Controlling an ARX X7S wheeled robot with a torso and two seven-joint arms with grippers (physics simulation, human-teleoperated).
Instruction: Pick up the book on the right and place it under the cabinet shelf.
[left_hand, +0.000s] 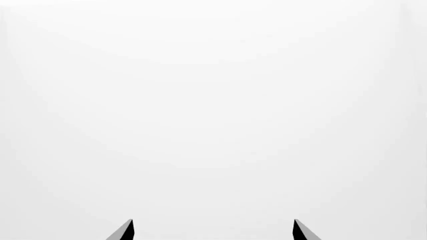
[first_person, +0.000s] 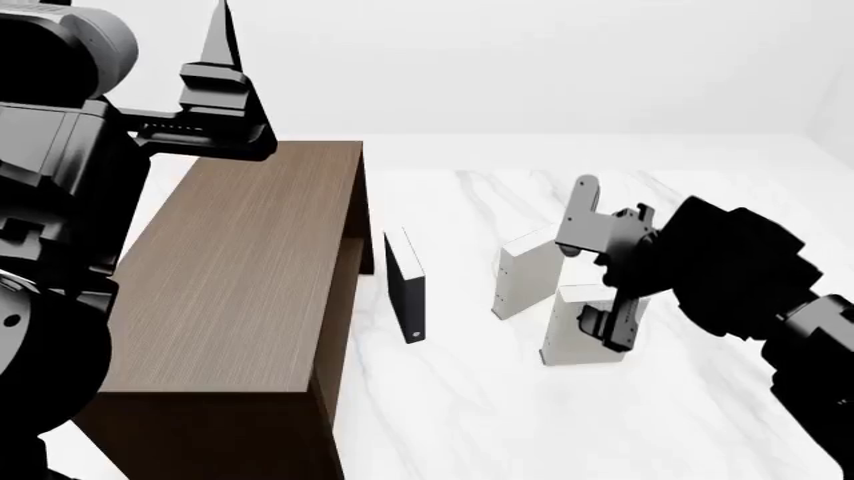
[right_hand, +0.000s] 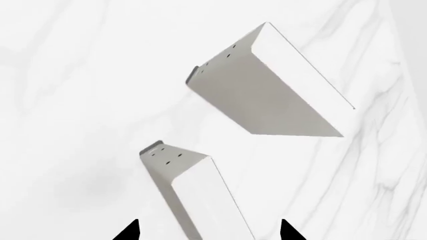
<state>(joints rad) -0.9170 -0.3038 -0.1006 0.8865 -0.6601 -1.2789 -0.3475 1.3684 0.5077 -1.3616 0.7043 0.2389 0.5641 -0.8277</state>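
Standing nearest on the white marbled desk (first_person: 467, 420) is the book (first_person: 577, 325), a plain greyish-white hardcover, upright at the right of the row. The right pincer (first_person: 607, 330) is down at its top edge; in the head view the black arm hides part of the book, and whether the fingers touch the covers cannot be told. From the right wrist view the two dark fingertips (right_hand: 130, 231) stand well apart on either side of the book (right_hand: 193, 195), so the right pincer (right_hand: 208, 232) is wide and holds nothing firmly that can be seen.

Just behind and to the left stands the cream-white book (first_person: 523, 272), also upright, apart from the first; the right wrist view shows its spine dots (right_hand: 267, 85). Further left, the thin black book (first_person: 406, 290) stands upright near the cabinet's side.

The cabinet shelf (first_person: 234, 280), dark brown wood grain, fills the left of the desk, its open face turned toward the books.

Farthest up, the left pincer (first_person: 224, 40) is raised above the cabinet's back corner. The left wrist view shows its tips (left_hand: 127, 231) set wide (left_hand: 213, 231) against blank white, holding nothing.
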